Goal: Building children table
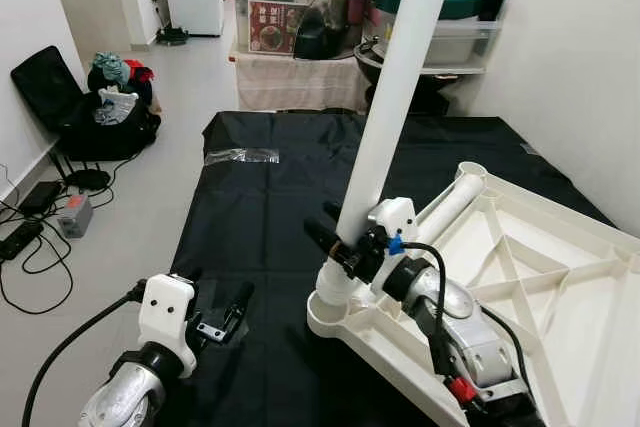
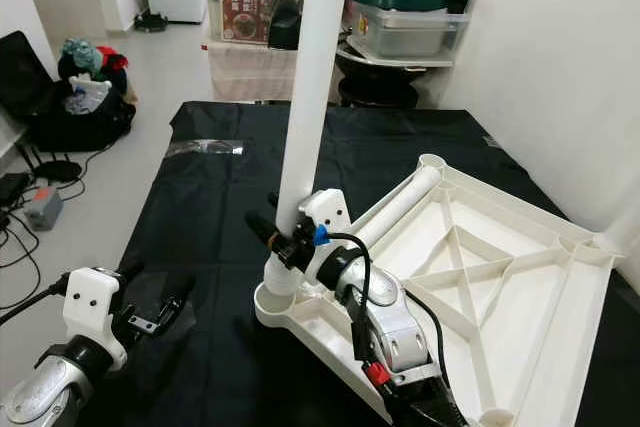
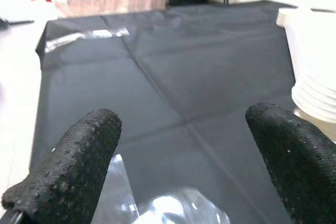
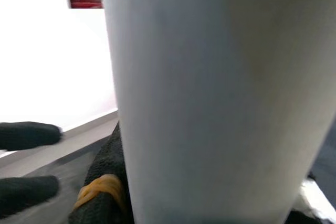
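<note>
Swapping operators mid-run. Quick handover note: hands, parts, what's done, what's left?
Right hand: shut on the upright white leg, low down, just above the corner socket of the upside-down tabletop.
Left hand: open, holding nothing, over the black sheet to the left of the tabletop.
Done: the upright leg stands in the near-left socket; how firmly it is seated cannot be told.
Left: another leg lies flat on the tabletop's underside, not yet fitted. The far-right corner already has a leg.

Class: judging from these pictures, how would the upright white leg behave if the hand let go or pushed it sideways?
The leg looks stiff: straight and tube-like. Tall on a narrow socket, it would likely tip. Its smooth surface may slip in the right hand.
</note>
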Controlling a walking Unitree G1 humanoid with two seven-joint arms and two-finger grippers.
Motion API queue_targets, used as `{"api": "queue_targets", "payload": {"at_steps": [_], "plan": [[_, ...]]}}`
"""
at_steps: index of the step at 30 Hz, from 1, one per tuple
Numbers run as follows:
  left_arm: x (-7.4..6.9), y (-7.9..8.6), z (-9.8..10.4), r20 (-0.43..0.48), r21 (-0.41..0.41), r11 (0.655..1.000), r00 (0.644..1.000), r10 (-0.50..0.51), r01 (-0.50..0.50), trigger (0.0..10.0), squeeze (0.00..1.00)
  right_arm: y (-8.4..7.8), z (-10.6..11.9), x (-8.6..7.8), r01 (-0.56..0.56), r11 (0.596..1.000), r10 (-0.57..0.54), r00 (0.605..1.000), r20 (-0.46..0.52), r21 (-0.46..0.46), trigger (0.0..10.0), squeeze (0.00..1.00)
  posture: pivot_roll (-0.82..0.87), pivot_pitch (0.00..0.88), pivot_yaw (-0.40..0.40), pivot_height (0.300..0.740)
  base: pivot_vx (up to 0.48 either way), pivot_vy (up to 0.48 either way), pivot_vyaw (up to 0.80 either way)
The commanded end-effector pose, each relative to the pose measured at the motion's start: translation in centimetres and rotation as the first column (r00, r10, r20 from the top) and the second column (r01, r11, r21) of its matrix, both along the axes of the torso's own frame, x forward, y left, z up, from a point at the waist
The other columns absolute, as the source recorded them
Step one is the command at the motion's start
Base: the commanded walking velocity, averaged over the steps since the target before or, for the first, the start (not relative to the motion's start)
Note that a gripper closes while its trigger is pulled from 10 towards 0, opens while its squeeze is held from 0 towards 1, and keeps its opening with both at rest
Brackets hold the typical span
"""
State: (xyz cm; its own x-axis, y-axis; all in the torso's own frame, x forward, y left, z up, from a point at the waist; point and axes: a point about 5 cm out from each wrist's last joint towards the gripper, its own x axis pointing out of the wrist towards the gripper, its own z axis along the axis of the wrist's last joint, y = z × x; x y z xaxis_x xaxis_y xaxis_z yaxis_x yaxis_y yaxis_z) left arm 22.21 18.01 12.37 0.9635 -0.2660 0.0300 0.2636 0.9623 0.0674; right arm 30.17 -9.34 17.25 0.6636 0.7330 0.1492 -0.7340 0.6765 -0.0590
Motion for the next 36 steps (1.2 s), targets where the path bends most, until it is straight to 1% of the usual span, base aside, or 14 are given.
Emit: {"api": "queue_targets", "payload": {"at_steps": [1,10,16,19,21,22,24,26,27,28,31,32,34,36], "plan": [[-0.4,-0.3,-0.1,-0.026,0.003,1.0,0.999,-0.031,0.031,10.0,0.0,0.2,-0.5,-0.5,-0.042,0.999,0.042,0.999,-0.006,-0.012,10.0,0.0,0.19,0.0,-0.1,0.74,0.0,0.0,0.0],[-0.6,-1.3,-0.3,-0.043,-0.001,0.995,0.995,-0.095,0.095,10.0,0.0,-0.6,-1.4,-0.9,-0.058,0.998,0.057,0.998,-0.034,-0.027,10.0,0.0,0.17,0.0,-0.086,0.74,0.0,0.0,0.0],[-0.6,-1.7,-0.2,-0.047,-0.004,0.993,0.992,-0.115,0.114,10.0,0.0,-0.6,-2.4,-1.0,-0.065,0.997,0.063,0.996,-0.056,-0.035,10.0,0.0,0.18,0.0,-0.086,0.74,0.0,0.0,0.0],[-0.6,-1.7,-0.3,-0.06,-0.013,0.992,0.99,-0.126,0.125,10.0,0.0,-0.8,-2.9,-1.1,-0.095,0.995,0.092,0.992,-0.088,-0.03,10.0,0.0,0.18,0.0,-0.086,0.74,0.0,0.0,0.0],[-0.7,-1.7,-0.4,-0.068,-0.019,0.991,0.989,-0.132,0.131,10.0,0.0,-0.9,-3.1,-1.3,-0.149,0.989,0.145,0.983,-0.117,-0.025,10.0,0.0,0.19,0.0,-0.086,0.74,0.0,0.0,0.0],[-0.7,-1.7,-0.4,-0.068,-0.019,0.991,0.989,-0.132,0.131,10.0,0.0,-0.9,-3.1,-1.3,-0.149,0.989,0.145,0.983,-0.117,-0.025,10.0,0.0,0.19,0.0,-0.086,0.74,0.0,0.0,0.0],[-0.7,-1.7,-0.5,-0.081,-0.046,0.99,0.987,-0.137,0.133,10.0,0.0,-0.9,-3.4,-1.7,-0.247,0.969,0.24,0.96,-0.143,-0.03,10.0,0.0,0.19,0.0,-0.085,0.74,0.0,0.0,0.0],[-0.7,-1.6,-0.5,-0.088,-0.052,0.99,0.986,-0.139,0.134,10.0,0.0,-0.8,-3.7,-2.1,-0.337,0.94,0.324,0.931,-0.167,-0.054,10.0,0.0,0.19,0.0,-0.088,0.74,0.0,0.0,0.0],[-0.7,-1.6,-0.5,-0.09,-0.056,0.99,0.986,-0.137,0.133,10.0,0.0,-0.6,-3.9,-2.4,-0.393,0.917,0.375,0.908,-0.188,-0.069,10.0,0.0,0.2,0.0,-0.092,0.74,0.0,0.0,0.0],[-0.7,-1.6,-0.5,-0.09,-0.056,0.99,0.986,-0.137,0.133,10.0,0.0,-0.6,-3.9,-2.4,-0.393,0.917,0.375,0.908,-0.188,-0.069,10.0,0.0,0.2,0.0,-0.092,0.74,0.0,0.0,0.0],[-0.7,-1.5,-0.5,-0.094,-0.063,0.988,0.985,-0.145,0.14,10.0,0.0,0.2,-4.5,-3.8,-0.548,0.831,0.516,0.822,-0.239,-0.091,10.0,0.0,0.21,0.0,-0.098,0.74,0.0,0.0,0.0],[-0.7,-1.5,-0.5,-0.094,-0.063,0.988,0.985,-0.145,0.14,10.0,0.0,0.2,-4.5,-3.8,-0.548,0.831,0.516,0.822,-0.239,-0.091,10.0,0.0,0.21,0.0,-0.098,0.74,0.0,0.0,0.0],[-0.7,-1.5,-0.5,-0.096,-0.064,0.987,0.983,-0.156,0.15,10.0,0.0,0.9,-4.5,-4.0,-0.584,0.806,0.554,0.8,-0.23,-0.093,10.0,0.0,0.21,0.0,-0.099,0.74,0.0,0.0,0.0],[-0.7,-1.6,-0.5,-0.096,-0.065,0.986,0.983,-0.158,0.152,10.0,0.0,1.2,-4.5,-4.1,-0.591,0.801,0.562,0.797,-0.223,-0.094,10.0,0.0,0.21,0.0,-0.099,0.74,0.0,0.0,0.0]]}}
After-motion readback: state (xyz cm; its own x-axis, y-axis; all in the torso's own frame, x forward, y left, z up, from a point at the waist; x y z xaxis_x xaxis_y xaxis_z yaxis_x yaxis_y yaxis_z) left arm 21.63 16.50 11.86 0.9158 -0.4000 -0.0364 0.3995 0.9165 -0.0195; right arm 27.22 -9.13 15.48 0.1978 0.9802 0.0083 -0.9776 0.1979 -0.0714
